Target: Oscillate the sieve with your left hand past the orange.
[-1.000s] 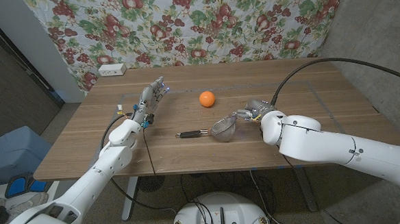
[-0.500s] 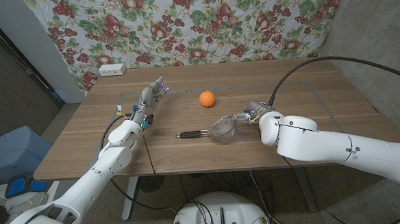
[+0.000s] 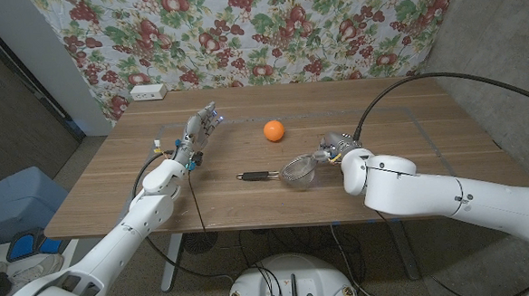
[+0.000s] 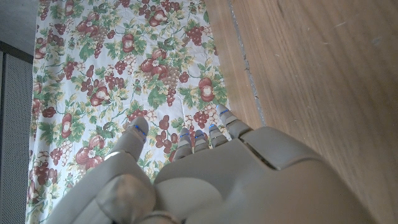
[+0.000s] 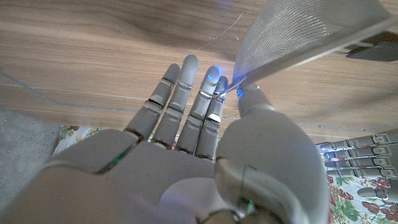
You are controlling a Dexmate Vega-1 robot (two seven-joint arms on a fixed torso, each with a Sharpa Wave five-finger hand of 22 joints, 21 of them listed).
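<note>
1. Wooden table (image 3: 408, 113), brown plank top, with a floral fruit-print cloth (image 3: 258, 30) hung behind its far edge.
2. Round orange fruit (image 3: 273, 129) sits on the table a little beyond the middle, apart from both hands.
3. Small metal mesh sieve with a dark handle (image 3: 297, 172) is nearer the front edge than the orange, its bowl toward the robot's right and the handle pointing toward the left arm.
4. Right hand (image 3: 334, 149) is at the sieve's bowl. In the right wrist view the right hand (image 5: 205, 118) has its thumb and a fingertip pinching the sieve's wire rim (image 5: 311, 37); the other fingers are stretched out straight.
5. Left hand (image 3: 198, 133) is raised over the table's left half, well apart from the sieve, fingers spread and holding nothing. Left wrist view gives the same reading: left hand (image 4: 205, 168) with fingers extended.
6. Small white box (image 3: 148, 92) lies at the far left corner.
</note>
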